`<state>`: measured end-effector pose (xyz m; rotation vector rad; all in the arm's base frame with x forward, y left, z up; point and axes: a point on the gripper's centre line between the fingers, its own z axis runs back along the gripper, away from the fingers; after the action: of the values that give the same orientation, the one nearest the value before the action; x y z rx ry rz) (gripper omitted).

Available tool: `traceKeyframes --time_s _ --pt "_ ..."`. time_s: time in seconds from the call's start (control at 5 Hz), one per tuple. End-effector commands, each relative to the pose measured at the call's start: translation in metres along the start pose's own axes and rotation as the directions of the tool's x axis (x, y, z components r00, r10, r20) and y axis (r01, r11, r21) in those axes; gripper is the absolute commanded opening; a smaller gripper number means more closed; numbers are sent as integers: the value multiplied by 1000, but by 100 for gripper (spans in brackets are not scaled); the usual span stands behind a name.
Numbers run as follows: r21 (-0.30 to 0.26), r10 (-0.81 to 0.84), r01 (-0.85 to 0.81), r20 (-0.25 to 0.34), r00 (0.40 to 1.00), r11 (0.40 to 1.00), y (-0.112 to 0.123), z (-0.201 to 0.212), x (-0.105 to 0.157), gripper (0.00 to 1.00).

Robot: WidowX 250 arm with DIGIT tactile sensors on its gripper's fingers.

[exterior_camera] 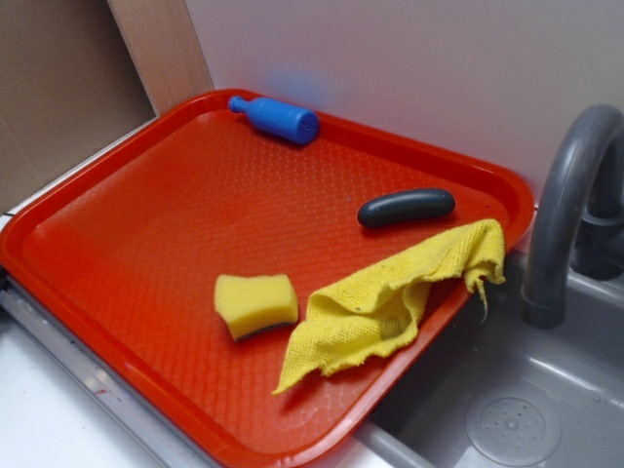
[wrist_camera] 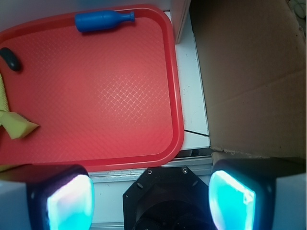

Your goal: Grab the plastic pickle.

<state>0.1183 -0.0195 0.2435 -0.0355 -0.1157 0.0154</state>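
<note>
The plastic pickle (exterior_camera: 406, 207), dark grey-green and sausage-shaped, lies on the red tray (exterior_camera: 156, 224) near its far right side, just behind the yellow cloth (exterior_camera: 390, 302). In the wrist view only one end of the pickle (wrist_camera: 10, 59) shows at the left edge of the tray (wrist_camera: 120, 96). My gripper (wrist_camera: 151, 199) is open and empty, its two glowing pads (wrist_camera: 70, 203) wide apart, high above the tray's near edge and the robot base. The gripper does not show in the exterior view.
A blue plastic bottle (exterior_camera: 276, 118) lies at the tray's back edge, also in the wrist view (wrist_camera: 101, 21). A yellow sponge (exterior_camera: 255, 303) lies beside the cloth. A grey faucet (exterior_camera: 570, 195) and sink (exterior_camera: 507, 409) stand right of the tray. Cardboard (wrist_camera: 249, 76) stands beside the tray.
</note>
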Motion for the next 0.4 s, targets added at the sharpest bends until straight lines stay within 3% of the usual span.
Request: traceKeyframes --time_s 0.0,0.2 --pt "0 0 0 0 1000 1000 0 0 0 100" --pt "30 -125 123 60 990 992 -30 -7 16 100"
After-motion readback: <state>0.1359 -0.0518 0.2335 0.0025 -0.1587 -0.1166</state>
